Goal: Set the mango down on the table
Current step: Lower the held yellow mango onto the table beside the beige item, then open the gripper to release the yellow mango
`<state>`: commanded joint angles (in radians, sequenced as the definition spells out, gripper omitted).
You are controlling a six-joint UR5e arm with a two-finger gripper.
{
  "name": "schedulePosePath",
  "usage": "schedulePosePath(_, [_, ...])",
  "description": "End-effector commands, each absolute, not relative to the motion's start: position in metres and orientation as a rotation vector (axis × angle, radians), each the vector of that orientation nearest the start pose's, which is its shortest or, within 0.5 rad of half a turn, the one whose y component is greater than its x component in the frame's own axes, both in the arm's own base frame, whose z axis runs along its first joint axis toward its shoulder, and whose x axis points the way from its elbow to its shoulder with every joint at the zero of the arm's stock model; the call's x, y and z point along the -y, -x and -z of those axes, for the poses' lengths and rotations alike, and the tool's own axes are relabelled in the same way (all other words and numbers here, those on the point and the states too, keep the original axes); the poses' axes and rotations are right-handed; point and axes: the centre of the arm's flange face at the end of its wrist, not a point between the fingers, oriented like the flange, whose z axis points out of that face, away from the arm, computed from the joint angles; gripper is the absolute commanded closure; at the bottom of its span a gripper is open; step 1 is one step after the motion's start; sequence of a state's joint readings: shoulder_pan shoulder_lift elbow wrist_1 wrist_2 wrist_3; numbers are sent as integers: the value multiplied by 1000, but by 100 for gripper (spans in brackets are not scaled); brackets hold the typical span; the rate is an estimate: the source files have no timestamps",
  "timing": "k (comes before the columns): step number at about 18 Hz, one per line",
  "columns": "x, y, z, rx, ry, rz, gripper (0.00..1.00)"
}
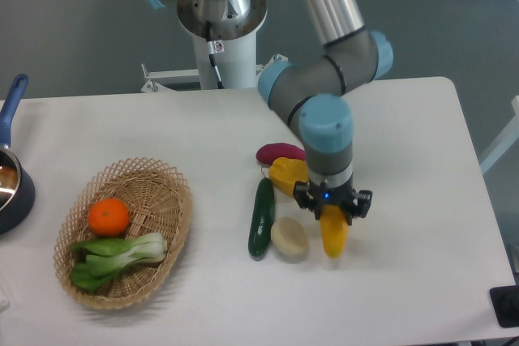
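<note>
The mango [333, 235] is a smooth yellow-orange fruit held upright in my gripper [332, 210], which is shut on its upper end. Its lower tip hangs at or just above the white table [422, 200], right of the potato; I cannot tell if it touches. The arm's wrist hides the top of the mango.
A beige potato [289, 237], a dark green cucumber [261, 218], a yellow bell pepper [285, 174] and a purple sweet potato [279, 152] lie just left of the gripper. A wicker basket [166, 192] with an orange and bok choy stands at left. A blue pot [11, 184] is at the left edge.
</note>
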<state>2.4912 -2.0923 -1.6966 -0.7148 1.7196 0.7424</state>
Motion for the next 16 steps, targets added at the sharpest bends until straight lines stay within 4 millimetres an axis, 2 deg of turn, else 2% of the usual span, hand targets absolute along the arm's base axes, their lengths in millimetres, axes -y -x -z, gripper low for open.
schedulePosePath(1, [-483,440,-220,294,3071,-395,10])
schedulePosePath(3, [-483,437,-224,302,3062,-398,0])
schedulePosePath(8, [-479,436,-236,299,3048,-404,0])
schedulePosePath(11, [-469,438,-262,327,3013,-428,0])
schedulePosePath(16, [-444,456,-304,374,2868,-344,0])
